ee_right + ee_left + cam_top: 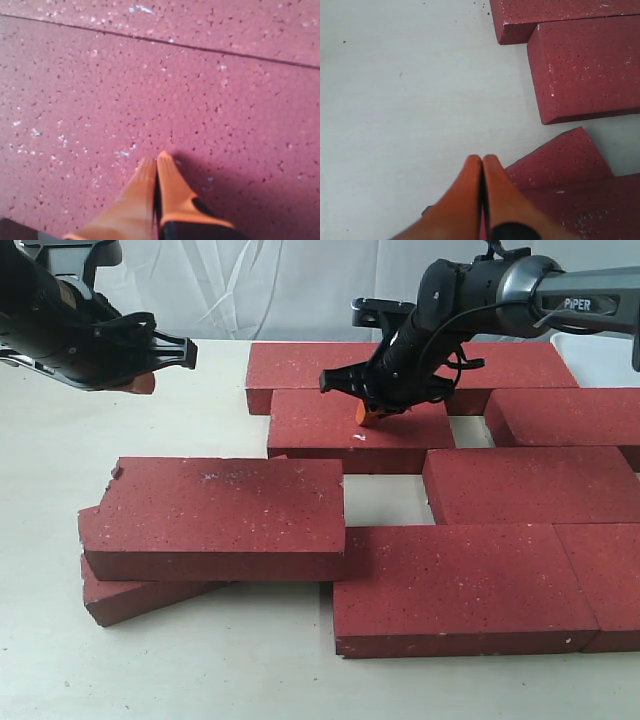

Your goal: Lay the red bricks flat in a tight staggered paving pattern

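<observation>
Right gripper (156,162), closed, touches one of the red bricks (310,427) at 12 o'clock. Left gripper (482,162), closed and empty, hovers at 10 o'clock above the tabletop (395,100).

- The table (200,670) is a plain off-white surface, bare along its left side and near edge.
- At the back, the back-left brick (300,365) and the back-right brick (525,365) lie flat in one row; where they meet is hidden.
- In the next row, the middle brick (330,430) and the right-hand brick (570,415) lie flat with a strip of table between them.
- The third-row brick (530,485) lies flat, with a bare pocket of table to its left.
- In front, the front brick (460,585) touches the edge brick (612,580), which the frame cuts off.
- At the left, the skewed brick (125,598) lies on the table — the stacked brick (225,515) rests on top of it.
</observation>
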Robot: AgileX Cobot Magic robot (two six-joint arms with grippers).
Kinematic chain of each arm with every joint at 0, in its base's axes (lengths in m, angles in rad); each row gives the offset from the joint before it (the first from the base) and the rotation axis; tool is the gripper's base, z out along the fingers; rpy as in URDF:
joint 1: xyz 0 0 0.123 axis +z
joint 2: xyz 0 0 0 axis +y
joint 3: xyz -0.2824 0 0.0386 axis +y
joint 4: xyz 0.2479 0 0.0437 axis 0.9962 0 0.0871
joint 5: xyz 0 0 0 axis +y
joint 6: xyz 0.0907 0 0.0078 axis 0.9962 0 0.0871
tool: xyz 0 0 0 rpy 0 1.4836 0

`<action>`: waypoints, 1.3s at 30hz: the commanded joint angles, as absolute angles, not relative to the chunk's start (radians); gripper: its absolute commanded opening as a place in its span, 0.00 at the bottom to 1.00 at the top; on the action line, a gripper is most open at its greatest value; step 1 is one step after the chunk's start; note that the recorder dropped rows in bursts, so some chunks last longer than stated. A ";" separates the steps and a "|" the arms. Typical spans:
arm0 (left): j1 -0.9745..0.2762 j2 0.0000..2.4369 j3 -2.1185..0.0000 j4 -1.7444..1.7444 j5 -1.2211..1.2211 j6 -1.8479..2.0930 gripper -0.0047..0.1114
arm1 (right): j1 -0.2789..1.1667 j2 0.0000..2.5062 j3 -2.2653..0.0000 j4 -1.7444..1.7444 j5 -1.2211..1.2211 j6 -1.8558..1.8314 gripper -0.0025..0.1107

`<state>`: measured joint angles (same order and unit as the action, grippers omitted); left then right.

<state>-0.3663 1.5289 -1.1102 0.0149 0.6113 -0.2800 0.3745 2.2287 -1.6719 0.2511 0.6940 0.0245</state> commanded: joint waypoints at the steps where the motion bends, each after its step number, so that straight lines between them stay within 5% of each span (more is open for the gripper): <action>1: -0.371 1.519 -1.105 0.006 0.602 -0.285 0.04 | 0.349 2.228 -1.671 0.199 0.726 0.032 0.01; 24: -0.371 1.519 -1.105 0.000 0.598 -0.285 0.04 | 0.343 2.149 -1.671 0.490 0.641 -0.052 0.01; 39: -0.369 1.508 -1.107 0.031 0.611 -0.285 0.04 | 0.555 2.226 -1.849 0.479 0.687 -0.105 0.01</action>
